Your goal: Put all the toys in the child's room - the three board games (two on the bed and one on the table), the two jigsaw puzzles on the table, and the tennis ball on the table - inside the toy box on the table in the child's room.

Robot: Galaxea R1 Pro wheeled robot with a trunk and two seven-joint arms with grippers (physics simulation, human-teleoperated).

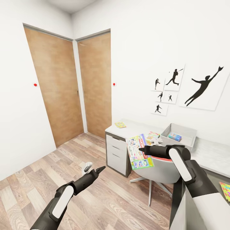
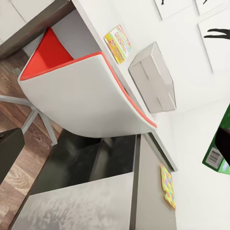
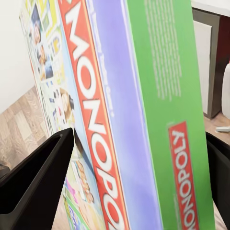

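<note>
Indoors, wood floor (image 1: 105, 198), right jaws (image 1: 140, 149) pinching MONOPOLY board game (image 1: 138, 153) beside table (image 1: 134, 129), left jaws (image 1: 101, 168) wide open.

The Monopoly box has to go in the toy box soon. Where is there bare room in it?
The toy box is bare but for a blue game near its left wall; the right side is free. Just left of it, the table is crowded.

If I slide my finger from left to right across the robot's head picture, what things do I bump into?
Left gripper → yellow puzzle on the table → Monopoly box held by the right gripper → toy box → second puzzle.
</note>
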